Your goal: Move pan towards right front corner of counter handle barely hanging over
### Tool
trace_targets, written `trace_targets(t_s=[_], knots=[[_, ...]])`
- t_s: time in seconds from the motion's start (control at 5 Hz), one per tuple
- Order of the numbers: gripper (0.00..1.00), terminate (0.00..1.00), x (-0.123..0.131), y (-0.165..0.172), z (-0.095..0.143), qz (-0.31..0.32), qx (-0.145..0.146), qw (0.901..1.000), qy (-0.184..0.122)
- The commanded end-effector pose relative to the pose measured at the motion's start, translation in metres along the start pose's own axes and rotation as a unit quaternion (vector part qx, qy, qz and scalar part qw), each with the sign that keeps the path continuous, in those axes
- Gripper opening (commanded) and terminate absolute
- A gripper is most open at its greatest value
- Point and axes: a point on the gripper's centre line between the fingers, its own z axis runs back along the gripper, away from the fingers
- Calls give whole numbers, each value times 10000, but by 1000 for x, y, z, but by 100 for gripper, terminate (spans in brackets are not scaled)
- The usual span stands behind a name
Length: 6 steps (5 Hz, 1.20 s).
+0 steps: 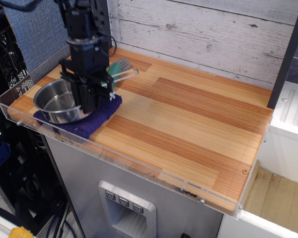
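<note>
The pan (58, 101) sits at the far left end of the bench (188, 124), close to the front left corner. It is small, round and shiny, and its inside looks empty. It rests on a dark blue cloth (92, 121) that lies flat on the wood. The left side of the pan pokes out a little past the cloth.

The black gripper (89, 99) comes straight down from above and stands at the right rim of the pan. Its jaws point down and sit close together at that rim, where the handle joins the pan. They seem to be pinching the pan there, but the black parts hide the exact spot, so it is hard to be sure.

The handle (125, 74) is a thin loop of steel wire. It sticks out from behind the gripper and points toward the back and to the right. It lies just beside a green tool (117, 67) with a grey end, which rests on the bench near the back wall (203, 34) of pale wooden boards.

The bench top is made of light and reddish-brown strips. A clear plastic rim (139, 166) runs along its front edge. The right front corner of the bench is well apart from the pan.
</note>
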Motion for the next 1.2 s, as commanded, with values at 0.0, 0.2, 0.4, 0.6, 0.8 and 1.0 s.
trace_targets(t_s=[0.0,0.2,0.4,0.6,0.8,1.0], knots=[[0,0,-14,31,77,392,-65,9977,-544],[0,0,-1,6,89,-47,-184,9980,-607],[0,0,7,-35,86,-638,-131,9960,-613],[0,0,4,-78,83,-904,-273,9926,-767],[0,0,4,-105,78,-829,-293,9925,-855],[0,0,0,-135,66,-830,-281,9927,-834]])
